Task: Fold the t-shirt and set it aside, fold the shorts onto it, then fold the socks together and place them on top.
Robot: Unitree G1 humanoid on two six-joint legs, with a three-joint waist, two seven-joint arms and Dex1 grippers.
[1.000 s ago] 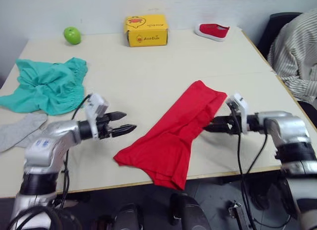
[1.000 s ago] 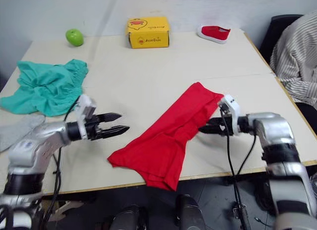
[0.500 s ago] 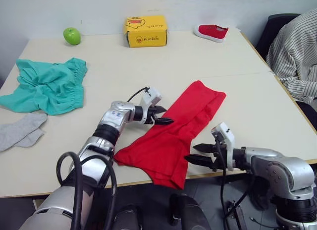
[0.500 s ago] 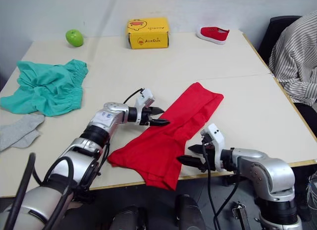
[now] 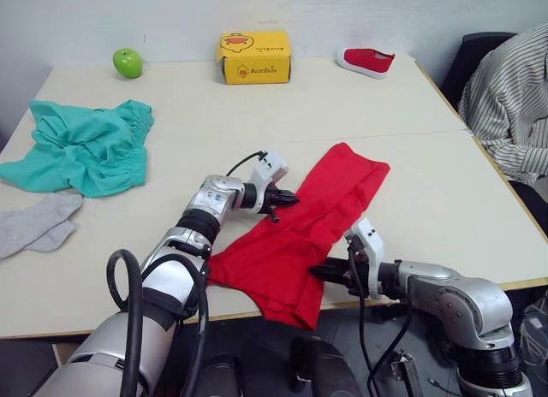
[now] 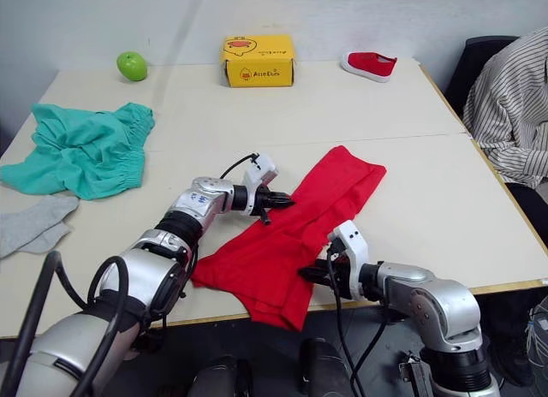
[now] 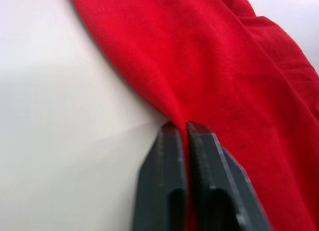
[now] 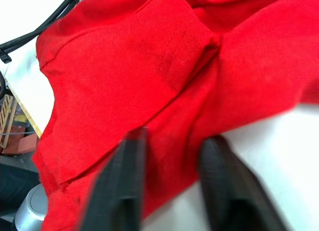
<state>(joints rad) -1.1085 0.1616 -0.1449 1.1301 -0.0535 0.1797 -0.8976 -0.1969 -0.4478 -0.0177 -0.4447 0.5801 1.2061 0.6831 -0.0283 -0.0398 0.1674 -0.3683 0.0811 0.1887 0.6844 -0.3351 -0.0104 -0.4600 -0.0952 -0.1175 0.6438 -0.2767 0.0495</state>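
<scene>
I'm early in the job: the shirt [image 5: 306,230] lies as a long half-folded strip near the table's front edge, my left gripper [image 5: 287,198] pinched on its edge, my right gripper [image 6: 310,275] spread at its near end. Shorts [image 5: 81,147] and socks [image 5: 38,224] wait untouched at far left

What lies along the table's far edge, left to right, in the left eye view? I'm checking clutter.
Green apple → yellow box → small red shoe.
</scene>
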